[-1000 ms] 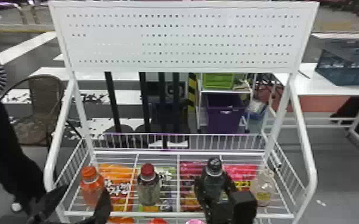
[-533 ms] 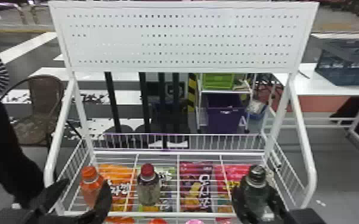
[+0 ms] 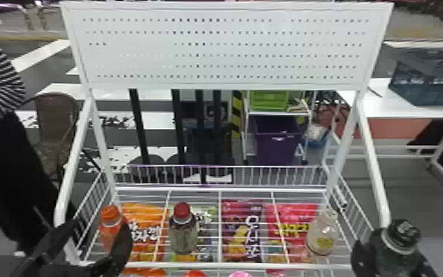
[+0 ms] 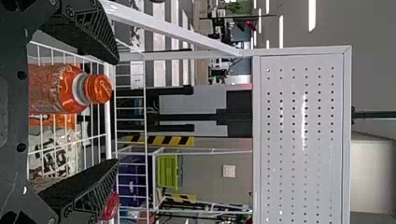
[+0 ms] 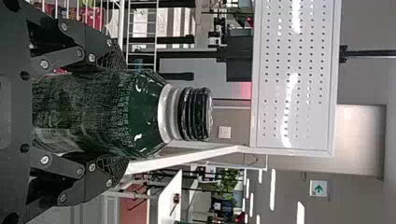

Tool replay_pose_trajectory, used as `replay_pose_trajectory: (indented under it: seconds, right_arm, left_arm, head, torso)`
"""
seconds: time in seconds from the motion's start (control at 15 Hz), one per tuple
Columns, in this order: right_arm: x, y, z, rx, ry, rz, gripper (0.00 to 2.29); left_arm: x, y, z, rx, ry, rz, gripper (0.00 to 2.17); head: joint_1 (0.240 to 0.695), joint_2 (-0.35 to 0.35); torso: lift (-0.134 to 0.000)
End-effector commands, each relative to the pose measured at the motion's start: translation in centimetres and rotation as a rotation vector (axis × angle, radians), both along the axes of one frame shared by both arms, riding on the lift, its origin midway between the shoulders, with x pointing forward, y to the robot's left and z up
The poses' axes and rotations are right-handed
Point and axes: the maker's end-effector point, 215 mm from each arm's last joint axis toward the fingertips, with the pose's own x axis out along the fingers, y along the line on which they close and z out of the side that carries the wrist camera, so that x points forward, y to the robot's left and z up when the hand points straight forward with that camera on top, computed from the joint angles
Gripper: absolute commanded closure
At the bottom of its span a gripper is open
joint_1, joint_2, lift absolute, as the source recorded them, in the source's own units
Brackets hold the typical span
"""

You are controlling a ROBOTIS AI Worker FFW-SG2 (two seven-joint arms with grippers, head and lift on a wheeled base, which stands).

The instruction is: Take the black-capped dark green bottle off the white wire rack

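The flat black fingers (image 3: 359, 254) of the right gripper (image 3: 392, 254) are closed around the black-capped dark green plastic bottle (image 3: 401, 235), which they hold upright at four o'clock in the head view, just outside the end of the white metal wire rack (image 3: 217, 266). The left gripper (image 3: 99, 224), between seven and eight o'clock, has its fingers spread wide with nothing gripped, near the orange-capped orange plastic bottle (image 3: 110, 223). A dark, red-capped plastic bottle (image 3: 183, 230) stands on the rack between six and seven o'clock; a pale, see-through plastic bottle (image 3: 322, 235) is between four and five. A shiny purple snack packet (image 3: 239, 228) lies at six o'clock
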Motion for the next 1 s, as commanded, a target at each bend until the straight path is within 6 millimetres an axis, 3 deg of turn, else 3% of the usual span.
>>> replay_pose_trajectory:
  seconds: [0.0,0.93]
  right_arm:
    - [-0.98,-1.38,0.86,-0.002,-0.013,-0.017,1.77]
    - [-0.91,-1.17,1.59,0.005,-0.026,-0.012,1.77]
  left_arm:
    - [0.08,0.03,-0.01,0.001,0.000,0.000,0.14]
    - [0.07,-0.18,0.16,-0.005,0.008,-0.003,0.14]
  head:
    - [0.499,0.000]
    - [0.499,0.000]
  torso:
    - [0.000]
    - [0.000]
